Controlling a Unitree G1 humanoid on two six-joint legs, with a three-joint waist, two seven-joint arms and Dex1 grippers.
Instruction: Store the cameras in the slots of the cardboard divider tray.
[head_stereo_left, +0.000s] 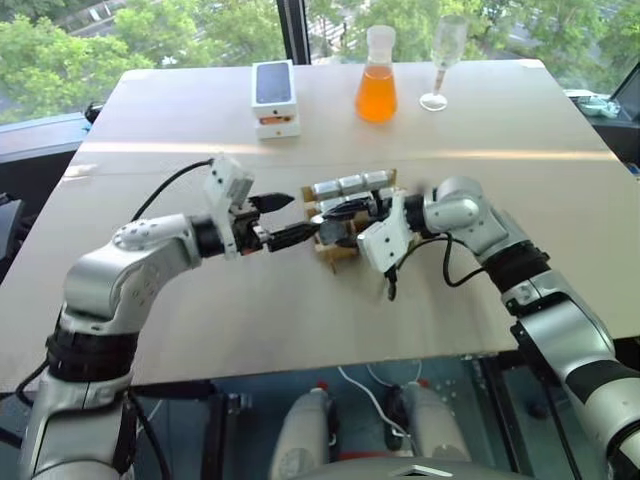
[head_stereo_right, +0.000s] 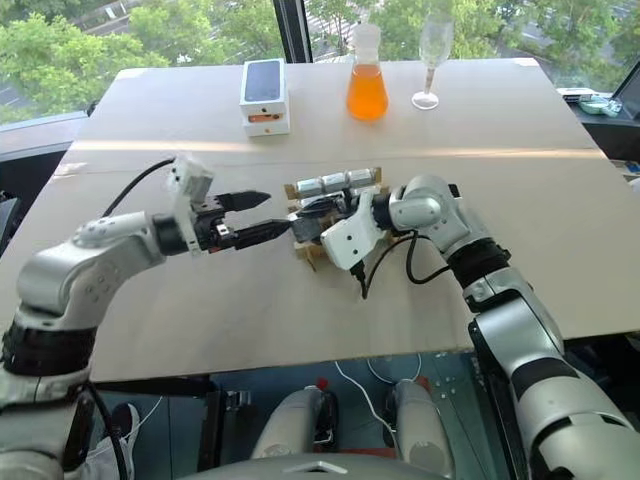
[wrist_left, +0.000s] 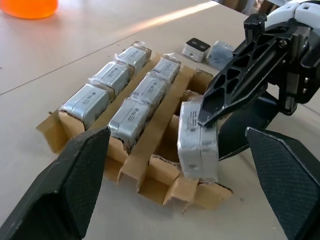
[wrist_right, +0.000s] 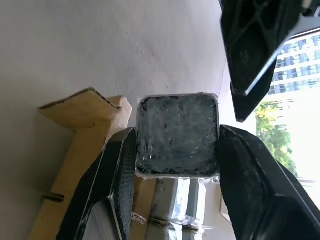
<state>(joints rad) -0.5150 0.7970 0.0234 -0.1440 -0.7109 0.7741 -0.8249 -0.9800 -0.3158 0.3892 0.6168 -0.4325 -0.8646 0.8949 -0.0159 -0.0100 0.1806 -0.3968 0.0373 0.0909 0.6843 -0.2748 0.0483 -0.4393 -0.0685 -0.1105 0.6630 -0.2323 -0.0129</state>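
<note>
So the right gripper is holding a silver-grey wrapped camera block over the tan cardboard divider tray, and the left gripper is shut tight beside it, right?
Not quite. The left gripper is wide open, as the left wrist view shows. The right gripper does hold a silver-grey wrapped camera block over the tan cardboard divider tray.

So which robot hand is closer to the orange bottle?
Right. The right gripper sits over the cardboard tray, below the orange bottle. The left gripper is farther out, left of the tray.

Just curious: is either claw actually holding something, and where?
The right gripper pinches one camera by its two opposite sides, over the tray. The left gripper is open, empty.
</note>
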